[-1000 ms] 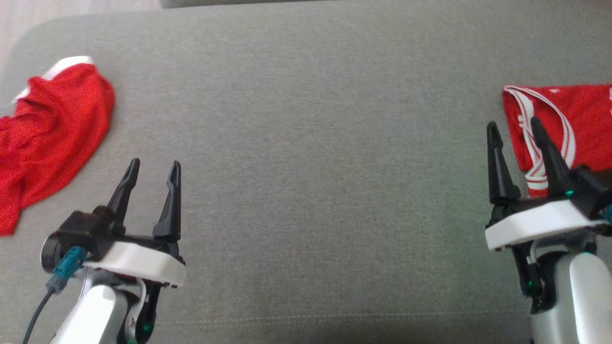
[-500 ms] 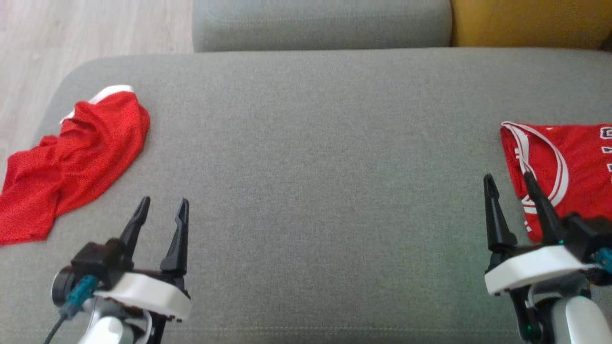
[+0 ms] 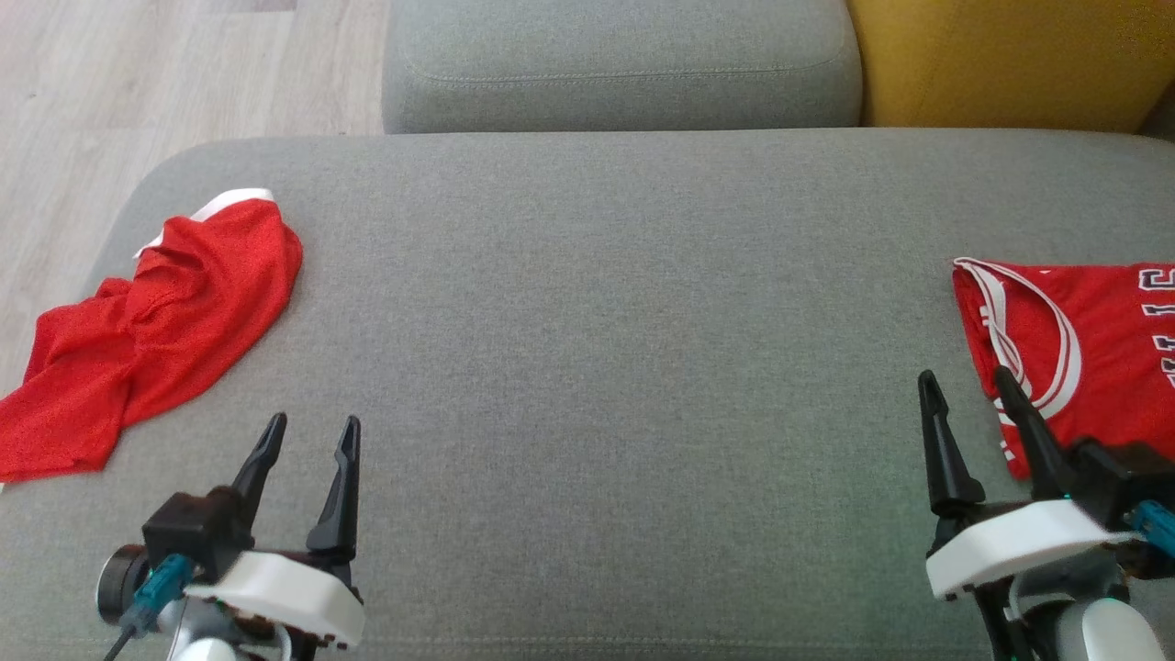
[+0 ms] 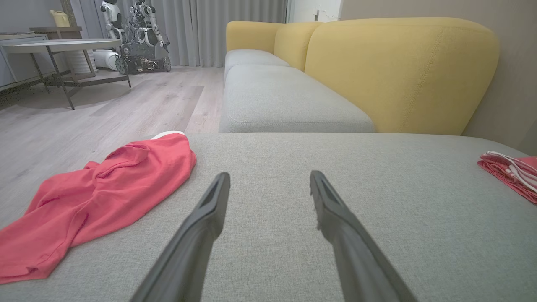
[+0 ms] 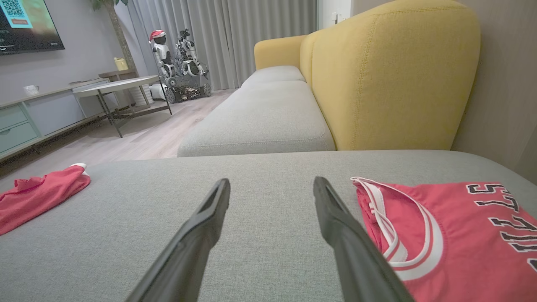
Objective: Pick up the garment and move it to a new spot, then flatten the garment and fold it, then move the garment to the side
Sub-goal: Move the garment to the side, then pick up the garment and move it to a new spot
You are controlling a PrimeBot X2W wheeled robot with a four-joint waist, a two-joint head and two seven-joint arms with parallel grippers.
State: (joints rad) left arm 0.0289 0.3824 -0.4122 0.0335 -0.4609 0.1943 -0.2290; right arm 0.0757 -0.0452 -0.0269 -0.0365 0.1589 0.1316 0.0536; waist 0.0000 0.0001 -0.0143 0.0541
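Head view gives you the grey sofa seat (image 3: pixel 606 321) as reference: the crumpled red garment (image 3: pixel 156 330) lies at its left end, and a folded red jersey (image 3: pixel 1083 349) lies at its right end. Your left end effector (image 3: pixel 313 420) and right end effector (image 3: pixel 964 374) hover over its near edge, fingers spread wide, both empty.
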